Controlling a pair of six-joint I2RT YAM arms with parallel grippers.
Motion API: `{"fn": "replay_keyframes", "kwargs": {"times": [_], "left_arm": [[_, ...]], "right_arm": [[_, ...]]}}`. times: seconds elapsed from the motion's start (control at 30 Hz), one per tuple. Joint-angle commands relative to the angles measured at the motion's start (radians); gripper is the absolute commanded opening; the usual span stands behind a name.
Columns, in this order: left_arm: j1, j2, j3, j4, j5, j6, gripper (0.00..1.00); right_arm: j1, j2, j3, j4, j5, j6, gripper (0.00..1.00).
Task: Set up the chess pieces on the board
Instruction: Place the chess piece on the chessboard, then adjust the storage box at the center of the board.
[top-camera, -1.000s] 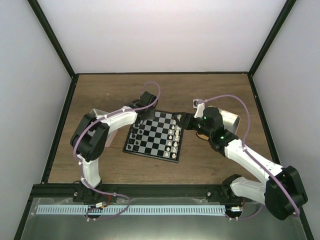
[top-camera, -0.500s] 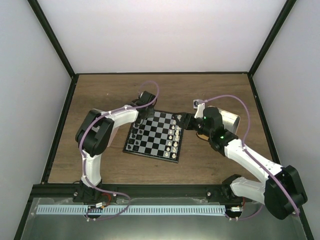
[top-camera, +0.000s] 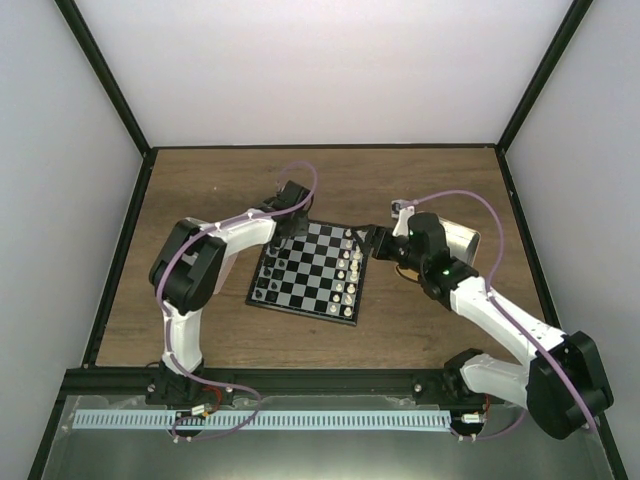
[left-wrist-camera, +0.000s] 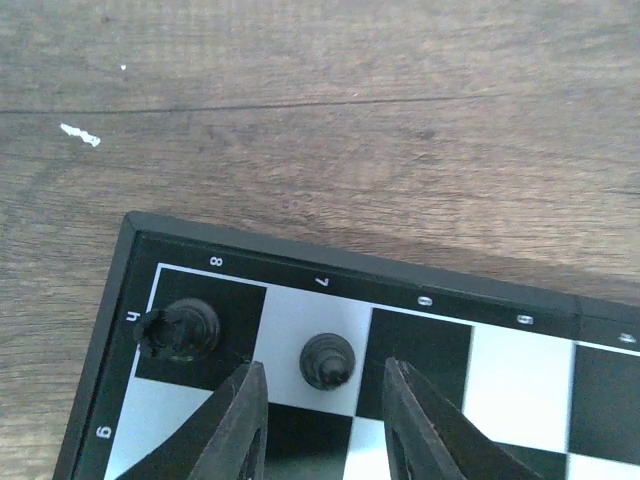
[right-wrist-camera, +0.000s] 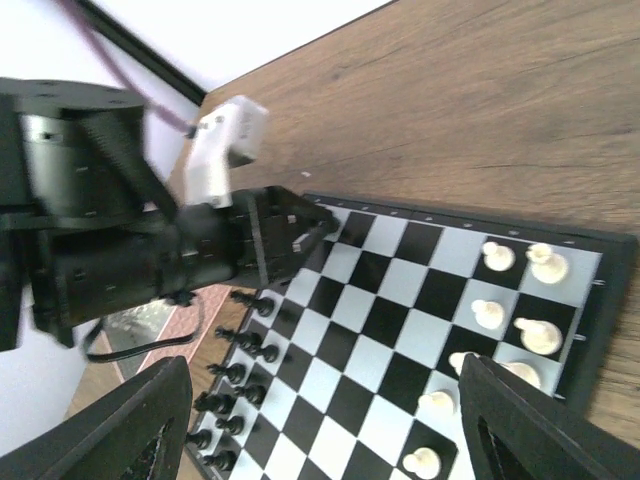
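Observation:
The board (top-camera: 300, 311) lies mid-table, its rim (left-wrist-camera: 350, 262) filling the left wrist view. Black chess pieces (top-camera: 268, 282) line its left side; white ones (top-camera: 350, 270) stand along the right. My left gripper (top-camera: 287, 232) hangs over the far left corner, open. Its fingertips (left-wrist-camera: 244, 400) stand either side of a black piece (left-wrist-camera: 328, 360) on a white edge square without touching it. Another black piece (left-wrist-camera: 180, 328) occupies the corner square. My right gripper (top-camera: 372, 245) hovers by the board's far right corner, wide open and empty (right-wrist-camera: 330, 400).
A shiny metal container (top-camera: 462, 240) sits behind my right arm. A pink-rimmed box (right-wrist-camera: 165, 330) shows past the board's left side in the right wrist view. Dark frame posts border the wooden table (top-camera: 420, 190).
My left gripper stayed over the board's far left corner and has opened, leaving a black piece standing on the edge square. The right arm has barely moved.

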Motion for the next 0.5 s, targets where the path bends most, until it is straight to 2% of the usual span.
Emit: {"fn": "replay_keyframes", "kwargs": {"times": [0.0,0.23,0.47], "left_arm": [[-0.001,-0.093,0.025,-0.009,0.039,0.006,0.36],[-0.001,-0.230,-0.011,-0.008,0.069,-0.006,0.46],[0.003,-0.410,-0.131,0.035,0.125,0.017,0.54]], "right_arm": [[-0.039,-0.029,0.073,-0.102,0.094,-0.007,0.75],[-0.202,-0.003,0.093,-0.276,0.234,0.025,0.77],[-0.407,0.235,0.221,-0.322,0.244,0.133,0.83]]}}
